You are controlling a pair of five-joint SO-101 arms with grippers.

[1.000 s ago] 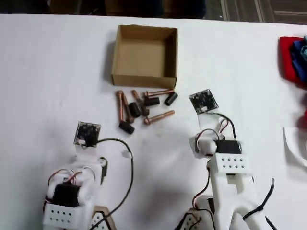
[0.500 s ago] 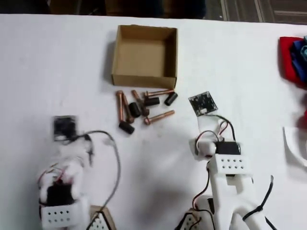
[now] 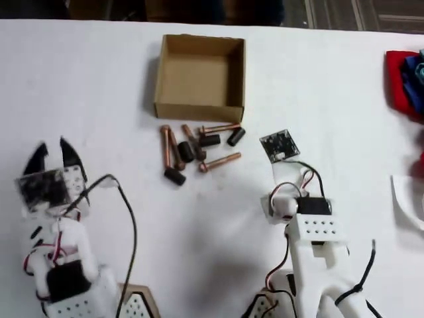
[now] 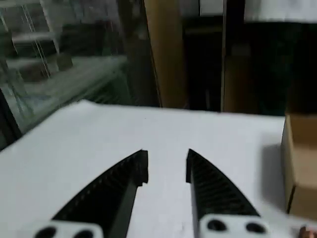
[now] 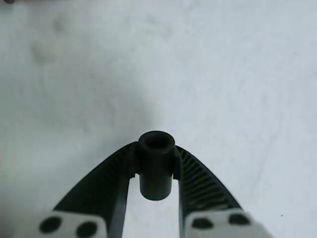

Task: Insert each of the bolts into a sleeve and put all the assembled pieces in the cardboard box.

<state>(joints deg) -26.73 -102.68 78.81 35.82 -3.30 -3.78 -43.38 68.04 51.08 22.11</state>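
White and flat, the surface (image 3: 99,86) carries an open, square, brown cardboard box (image 3: 201,107) toward its far side. The black, pointed two-finger left tool (image 3: 53,151) is held above the left part of the surface, well apart from the box, with its jaws spread. In its own wrist view the left tool (image 4: 167,163) points across the white surface, and a corner of the box (image 4: 299,158) stands off to one side. The black right tool (image 5: 155,153) is pinching a short black cylindrical sleeve (image 5: 156,173) between its fingers, the sleeve's open bore facing the wrist camera, above bare surface. Just in front of the box lie five copper-coloured metal bolts (image 3: 220,160) in a loose cluster. Four loose black sleeves (image 3: 175,176) are scattered among them, some touching the bolts.
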